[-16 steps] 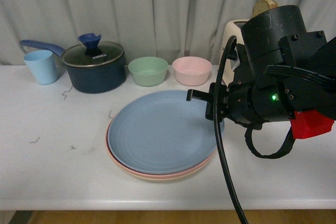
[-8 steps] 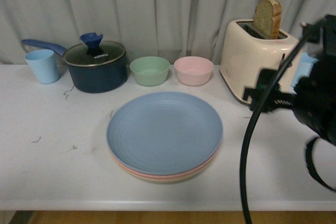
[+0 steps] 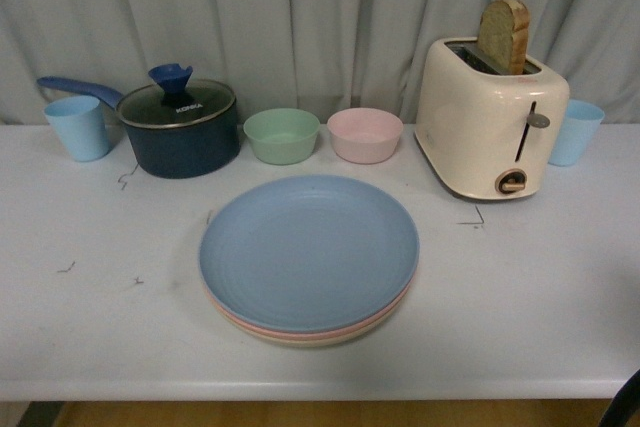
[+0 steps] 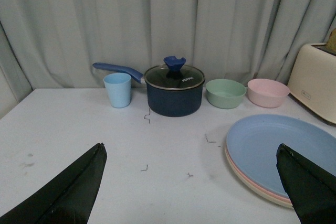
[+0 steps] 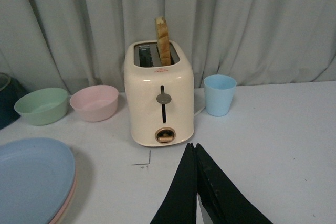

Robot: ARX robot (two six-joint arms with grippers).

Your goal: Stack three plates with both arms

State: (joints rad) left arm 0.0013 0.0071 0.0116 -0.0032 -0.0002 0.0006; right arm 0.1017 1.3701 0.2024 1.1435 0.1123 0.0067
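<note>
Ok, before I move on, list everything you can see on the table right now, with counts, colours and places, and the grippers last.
Round matte plates: 3, stacked centre front; blue plate on top, pink plate under it, cream plate at the bottom.
Small bowls: 2, behind the stack; green bowl, with pink bowl to its right.
Dark blue saucepan with glass lid: 1, back left.
Light blue cups: 2; left cup beside the saucepan, right cup to the right of the toaster.
Cream toaster: 1, back right, bread slice sticking up.
White table: 1.
Left gripper: black, open, empty.
Right gripper: black, shut, empty.
</note>
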